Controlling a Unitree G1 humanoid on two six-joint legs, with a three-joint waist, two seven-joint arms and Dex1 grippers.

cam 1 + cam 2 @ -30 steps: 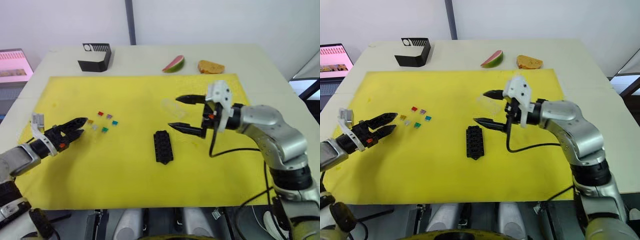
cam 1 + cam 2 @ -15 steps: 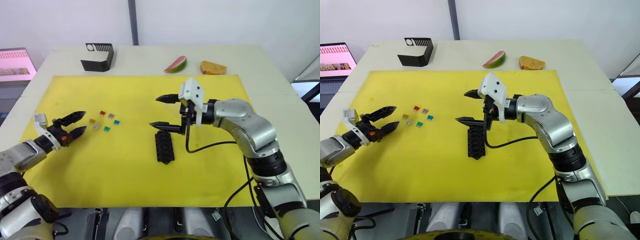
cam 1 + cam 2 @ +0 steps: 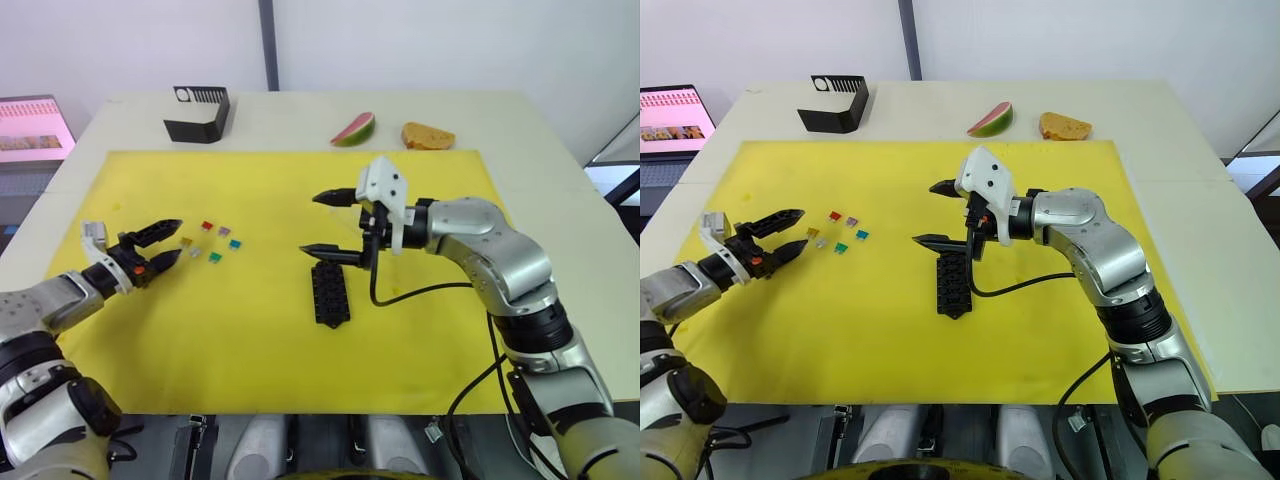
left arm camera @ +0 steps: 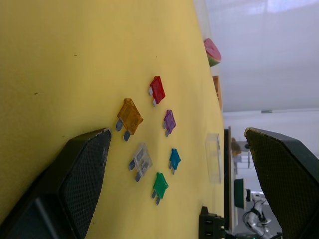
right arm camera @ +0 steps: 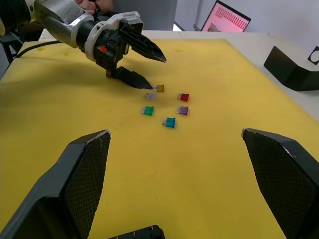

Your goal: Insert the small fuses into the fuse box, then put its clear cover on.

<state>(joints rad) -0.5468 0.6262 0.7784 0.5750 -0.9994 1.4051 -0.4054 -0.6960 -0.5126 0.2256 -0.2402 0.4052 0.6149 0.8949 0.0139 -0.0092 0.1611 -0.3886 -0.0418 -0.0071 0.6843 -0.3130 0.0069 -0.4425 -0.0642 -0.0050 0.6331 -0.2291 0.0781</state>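
Six small fuses sit loose in a cluster on the yellow mat [image 3: 250, 350], left of centre: the red fuse [image 4: 157, 90], purple fuse [image 4: 169, 121], amber fuse [image 4: 129, 116], grey fuse [image 4: 140, 161], green fuse [image 4: 159, 186] and teal fuse [image 4: 174, 159], none touching another. Right beside them hangs the left pincer [image 3: 162, 243], fingers spread, its tips just short of the amber and grey fuses and not touching either one.

Over at mid-mat lies the fuse box [image 3: 329, 293], a black block lying flat, its long side pointing away from the robot, slots facing up. The right pincer [image 3: 331, 224] hovers above the box's far end, fingers spread wide and holding nothing. The clear cover [image 4: 213, 157] shows in the left wrist view as a faint transparent rectangle lying on the yellow mat beyond the fuses, well apart from them.

Off the mat, toward the far edge of the white table [image 3: 300, 115]: a black angular box [image 3: 198, 114] with a white vent at far left, then a watermelon slice [image 3: 354, 129] and a piece of bread [image 3: 428, 135] near each other. A pink-lit screen [image 3: 32, 128] stands past the table's left side.
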